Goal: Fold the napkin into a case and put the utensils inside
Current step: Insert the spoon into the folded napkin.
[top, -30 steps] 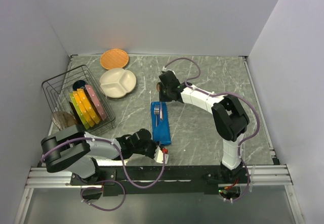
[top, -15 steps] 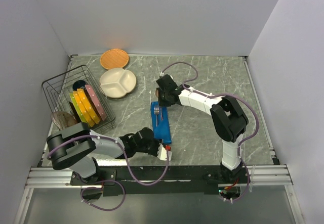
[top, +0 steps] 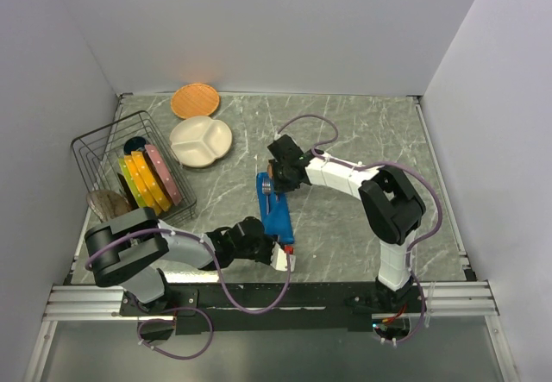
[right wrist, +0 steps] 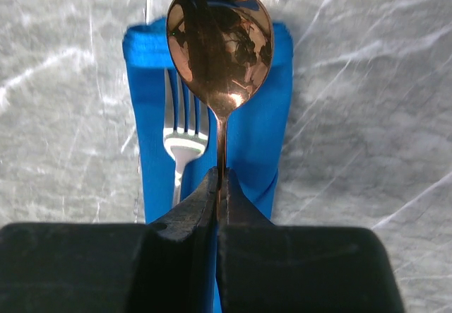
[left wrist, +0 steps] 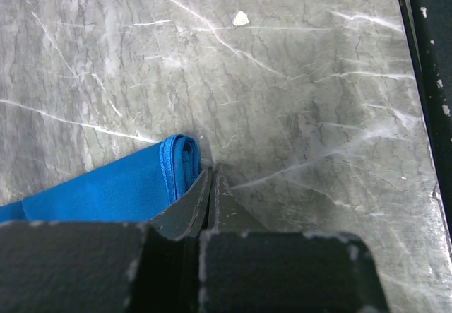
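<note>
Your right gripper (right wrist: 217, 179), clamped on the spoon (right wrist: 219, 37), is bringing it over the case (right wrist: 263, 115) beside the fork (right wrist: 182, 126). Your left gripper (left wrist: 210, 180) is staying closed at the case's corner.

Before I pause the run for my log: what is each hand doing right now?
Left hand: closed, tips against the case's near end, nothing seen between them.
Right hand: closed on the spoon's handle, above the case.
</note>
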